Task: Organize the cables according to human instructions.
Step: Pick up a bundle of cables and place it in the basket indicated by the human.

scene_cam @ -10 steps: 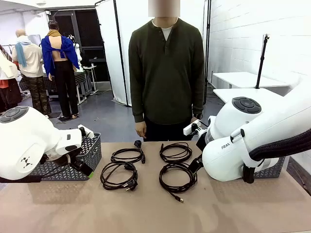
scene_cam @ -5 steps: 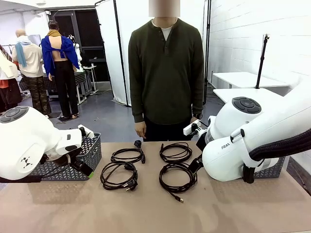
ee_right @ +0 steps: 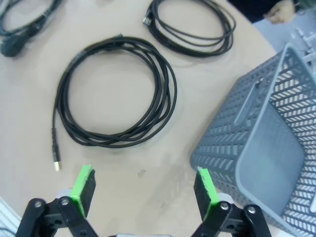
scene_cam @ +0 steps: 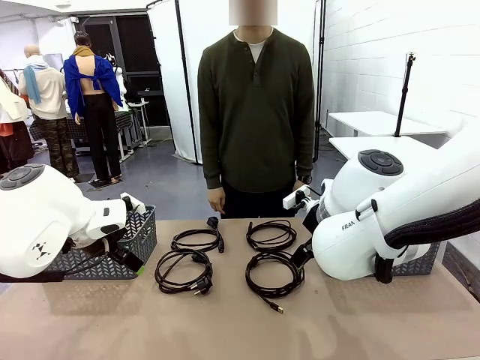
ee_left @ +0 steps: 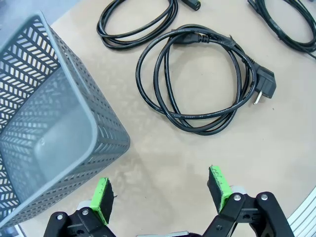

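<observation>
Four thin black cables (scene_cam: pixel 196 258), round coils on matte tan table (scene_cam: pixel 225 330); left gripper (ee_left: pixel 160 190), right gripper (ee_right: pixel 143 190) gaping, empty.

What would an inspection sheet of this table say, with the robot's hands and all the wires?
Surface: tan table, flat.
Job's things: four coiled cables in two rows: far-left cable, far-right cable, near-left cable, near-right cable; left basket and right basket at the sides.
Clutter: nothing seen.
Grippers: left gripper open beside the left basket; right gripper open beside the right basket; both hold nothing.
Cables: none in a basket; near-left ends in a mains plug, near-right in a small flat plug.
Surroundings: person standing at the far side, arms down.
</observation>
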You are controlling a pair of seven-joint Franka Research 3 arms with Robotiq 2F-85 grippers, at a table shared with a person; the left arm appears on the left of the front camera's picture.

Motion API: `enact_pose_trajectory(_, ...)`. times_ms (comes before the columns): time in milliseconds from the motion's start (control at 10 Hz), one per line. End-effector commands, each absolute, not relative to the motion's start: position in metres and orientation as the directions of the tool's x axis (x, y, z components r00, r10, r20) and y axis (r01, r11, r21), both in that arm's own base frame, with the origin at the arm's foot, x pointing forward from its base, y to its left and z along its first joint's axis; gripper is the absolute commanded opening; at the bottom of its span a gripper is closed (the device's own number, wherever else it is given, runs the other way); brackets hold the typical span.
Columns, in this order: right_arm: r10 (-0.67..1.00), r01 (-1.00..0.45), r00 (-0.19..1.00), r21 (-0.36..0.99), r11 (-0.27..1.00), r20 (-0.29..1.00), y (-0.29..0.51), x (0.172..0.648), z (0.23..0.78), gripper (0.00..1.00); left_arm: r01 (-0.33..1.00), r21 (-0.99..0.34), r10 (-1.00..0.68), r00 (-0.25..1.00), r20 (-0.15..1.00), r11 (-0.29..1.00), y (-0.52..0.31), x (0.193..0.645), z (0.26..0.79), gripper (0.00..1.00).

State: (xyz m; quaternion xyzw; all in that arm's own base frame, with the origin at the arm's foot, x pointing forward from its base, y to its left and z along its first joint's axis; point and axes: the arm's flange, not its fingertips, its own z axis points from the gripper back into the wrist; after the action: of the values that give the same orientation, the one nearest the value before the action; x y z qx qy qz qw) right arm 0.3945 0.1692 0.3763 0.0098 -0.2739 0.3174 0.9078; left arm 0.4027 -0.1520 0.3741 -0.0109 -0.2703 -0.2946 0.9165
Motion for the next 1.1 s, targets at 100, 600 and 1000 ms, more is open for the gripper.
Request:
enact_pose_trajectory(100,0.576,-0.614,0.635,-0.116,0.781,0.515,0.153,0.393,0.407,1.00,0.574,0.136,-0.547,0.642,0.538,0.807,-0.139,0.391,0.414,1.00)
enact_pose_trajectory(600,0.622,-0.717,0.550,-0.067,0.694,0.557,0.101,0.377,0.461,1.00,0.685,0.105,-0.613,0.560,0.557,0.721,-0.111,0.374,0.464,1.00)
enact_pose_trajectory(1000,0.616,-0.727,0.513,-0.079,0.682,0.597,0.071,0.365,0.487,1.00,0.728,0.054,-0.592,0.510,0.624,0.684,-0.084,0.358,0.481,1.00)
